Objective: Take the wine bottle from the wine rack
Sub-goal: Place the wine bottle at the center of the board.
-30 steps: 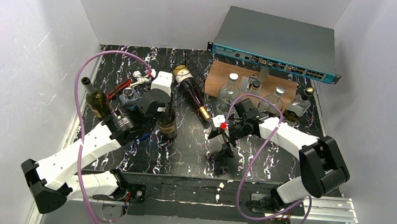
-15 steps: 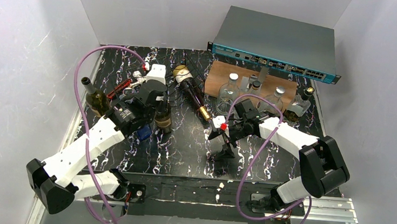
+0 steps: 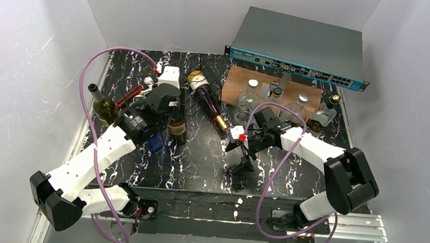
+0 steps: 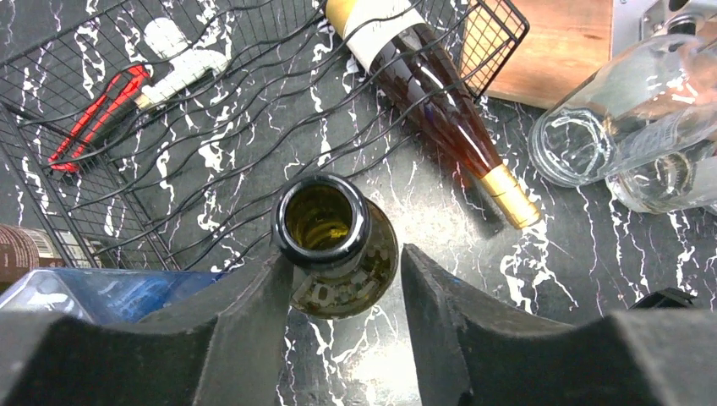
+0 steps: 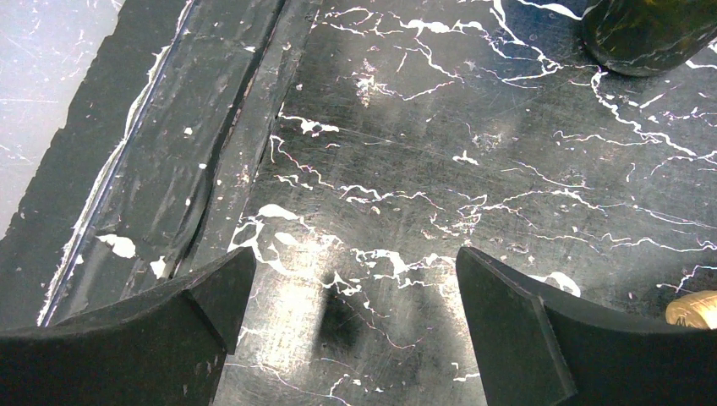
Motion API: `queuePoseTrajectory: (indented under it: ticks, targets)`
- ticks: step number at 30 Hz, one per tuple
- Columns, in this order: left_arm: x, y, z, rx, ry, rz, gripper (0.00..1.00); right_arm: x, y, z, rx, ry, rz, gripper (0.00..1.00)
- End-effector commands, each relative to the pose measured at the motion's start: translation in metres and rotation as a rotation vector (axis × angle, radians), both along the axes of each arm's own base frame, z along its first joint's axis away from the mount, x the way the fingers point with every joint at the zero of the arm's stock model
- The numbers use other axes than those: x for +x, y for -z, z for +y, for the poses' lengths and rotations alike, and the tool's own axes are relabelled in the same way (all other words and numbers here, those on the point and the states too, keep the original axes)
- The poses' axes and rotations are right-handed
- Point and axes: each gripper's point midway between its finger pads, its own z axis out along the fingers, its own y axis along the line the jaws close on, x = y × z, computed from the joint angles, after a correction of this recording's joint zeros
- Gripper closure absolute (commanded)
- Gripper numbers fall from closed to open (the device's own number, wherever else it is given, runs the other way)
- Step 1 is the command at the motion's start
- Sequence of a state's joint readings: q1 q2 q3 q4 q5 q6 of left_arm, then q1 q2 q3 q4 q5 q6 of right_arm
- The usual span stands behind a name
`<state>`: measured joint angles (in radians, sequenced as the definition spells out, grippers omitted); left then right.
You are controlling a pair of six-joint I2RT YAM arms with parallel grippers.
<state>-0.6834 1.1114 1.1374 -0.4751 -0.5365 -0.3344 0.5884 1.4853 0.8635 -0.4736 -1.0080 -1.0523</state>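
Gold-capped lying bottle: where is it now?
In the top view the gold-capped bottle lies centre back, body on the wine rack's right end, neck on the tabletop, left of the wooden board.

An upright open bottle (image 4: 334, 241) fills the gap between the left gripper (image 4: 347, 296) fingers; the wire rack (image 4: 110, 178) and a lying wine bottle (image 4: 431, 101) crowd just behind; clear glass bottles (image 4: 609, 118) block the right; bare table (image 5: 440, 152) lies free beneath the wide-spread right gripper (image 5: 355, 321).

Light falls bright and even from above. Glare patches sheen the glossy table (image 5: 372, 279) beside one soft shadow, and the wrist views blur their own near fingers (image 4: 237, 338).
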Motion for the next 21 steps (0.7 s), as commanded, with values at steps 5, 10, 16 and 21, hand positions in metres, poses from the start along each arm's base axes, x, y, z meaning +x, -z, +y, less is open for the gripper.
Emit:
queuePoseTrajectory:
  ticks: [5, 10, 16, 21]
  targets:
    - [0.000, -0.040, -0.003, -0.073, 0.015, -0.071, 0.45, 0.003, -0.012, 0.003, 0.029, -0.015, -0.026, 0.02]
    - [-0.004, -0.050, -0.005, -0.102, 0.031, -0.076, 0.42, 0.003, -0.013, 0.003, 0.031, -0.017, -0.028, 0.02]
    - [-0.017, -0.069, -0.012, -0.187, 0.080, -0.075, 0.25, 0.003, -0.013, 0.003, 0.029, -0.019, -0.033, 0.02]
    - [-0.032, -0.082, -0.017, -0.260, 0.127, -0.069, 0.08, 0.004, -0.013, 0.002, 0.024, -0.015, -0.039, 0.02]
